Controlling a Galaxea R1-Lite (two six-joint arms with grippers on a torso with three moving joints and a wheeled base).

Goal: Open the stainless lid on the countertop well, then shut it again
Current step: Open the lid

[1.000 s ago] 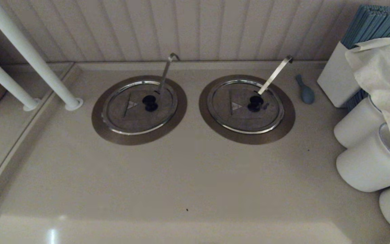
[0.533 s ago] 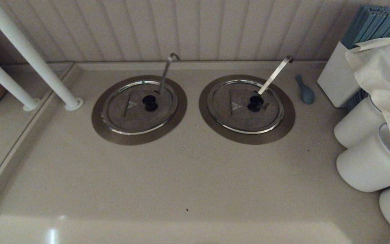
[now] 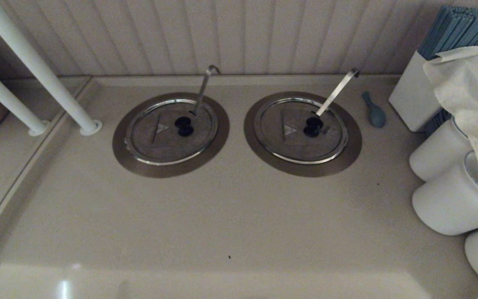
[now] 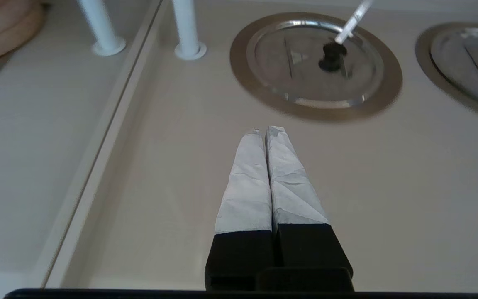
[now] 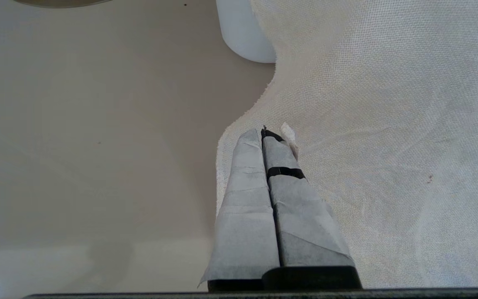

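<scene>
On the beige table (image 3: 239,216) the stainless lid (image 3: 170,141) sits flat over the left countertop well (image 3: 123,153), its knob free for my left claw (image 4: 269,129), pinched shut short of it, right claw (image 5: 266,132) shut and parked beside cloth (image 5: 388,124)

Your left: the stainless lid (image 3: 171,130) sits in the countertop well (image 3: 128,157), ladle handle (image 3: 204,87) rising behind its knob
Your right: twin lid (image 3: 301,130)
Farther right: containers (image 3: 450,199) under a cloth (image 3: 467,87)
Far left: two posts (image 3: 35,66)
</scene>
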